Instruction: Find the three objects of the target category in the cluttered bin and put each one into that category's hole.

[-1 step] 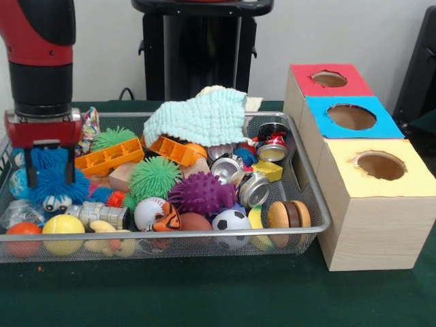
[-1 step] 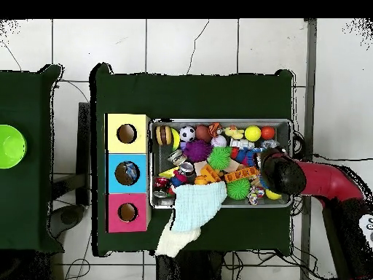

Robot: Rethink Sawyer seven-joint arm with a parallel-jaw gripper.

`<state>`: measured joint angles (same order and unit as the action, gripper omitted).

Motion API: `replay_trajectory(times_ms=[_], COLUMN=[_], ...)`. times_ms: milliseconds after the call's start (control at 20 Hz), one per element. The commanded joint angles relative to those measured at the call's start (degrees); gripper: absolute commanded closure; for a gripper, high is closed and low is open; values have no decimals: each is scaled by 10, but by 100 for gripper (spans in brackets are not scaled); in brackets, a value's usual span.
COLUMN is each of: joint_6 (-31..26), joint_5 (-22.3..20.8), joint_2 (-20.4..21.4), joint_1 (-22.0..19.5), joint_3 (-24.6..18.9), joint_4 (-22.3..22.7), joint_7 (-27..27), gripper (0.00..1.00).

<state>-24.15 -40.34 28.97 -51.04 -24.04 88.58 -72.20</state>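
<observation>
Wire bin (image 1: 320, 216), front rail, lower frame: orange ball, yellow ball (image 1: 63, 229), baseball, soccer ball (image 1: 231, 220), toy burger. Mid-bin: green and purple spiky balls, crushed cans (image 1: 253, 189).

Left of frame: gripper (image 1: 49, 178) is down in the bin, its fingers straddling a blue fuzzy googly-eyed toy (image 1: 51, 178), still open.

Target category unknown. If it is this toy, it lies directly at the gripper. The holed boxes (yellow (image 1: 381, 165), blue, red) stand far right, so I expect a lift, then a rightward carry.

Rear: pale knitted cloth (image 1: 201, 117).
</observation>
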Motion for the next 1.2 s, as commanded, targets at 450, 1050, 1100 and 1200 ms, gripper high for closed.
replay_trajectory(times_ms=[450,1050,1100,1200], joint_6=[84,82,81,81], joint_5=[-96,-120,-117,-114], joint_2=[-70,-52,-50,-53], joint_1=[75,126,127,124], joint_3=[35,94,94,91], joint_4=[-80,-96,-96,-96], joint_7=[-20,-53,-52,-44], gripper=[0,0,0,0])
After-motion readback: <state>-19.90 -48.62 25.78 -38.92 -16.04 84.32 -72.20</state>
